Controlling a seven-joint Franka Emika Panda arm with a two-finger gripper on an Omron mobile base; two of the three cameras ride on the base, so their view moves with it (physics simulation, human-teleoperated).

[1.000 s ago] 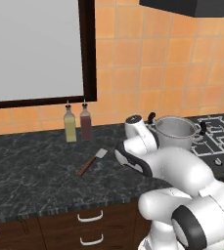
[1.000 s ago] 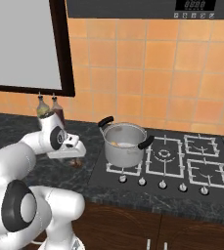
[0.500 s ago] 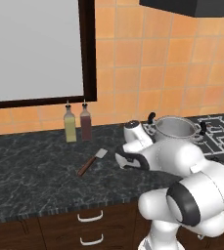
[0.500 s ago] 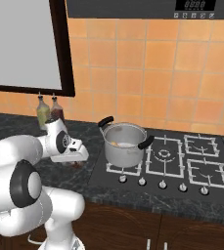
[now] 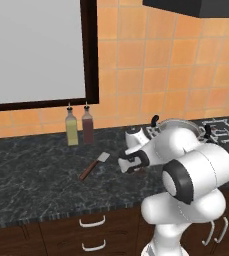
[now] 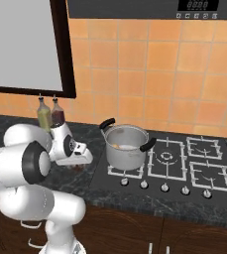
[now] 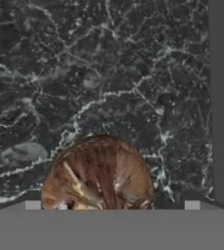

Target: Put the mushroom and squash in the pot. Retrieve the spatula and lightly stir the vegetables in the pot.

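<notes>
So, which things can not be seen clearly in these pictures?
- The mushroom: in the hand view its lower part is cut off at the bottom edge.
- Contents of the pot: in the right base view only small pale bits show over the rim, too small to name.
- The spatula: blade detail too small in the left base view.

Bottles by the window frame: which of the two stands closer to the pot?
The dark red-brown bottle. It stands on the pot side of the pair; the yellow-green bottle stands beside it, farther from the pot.
</notes>
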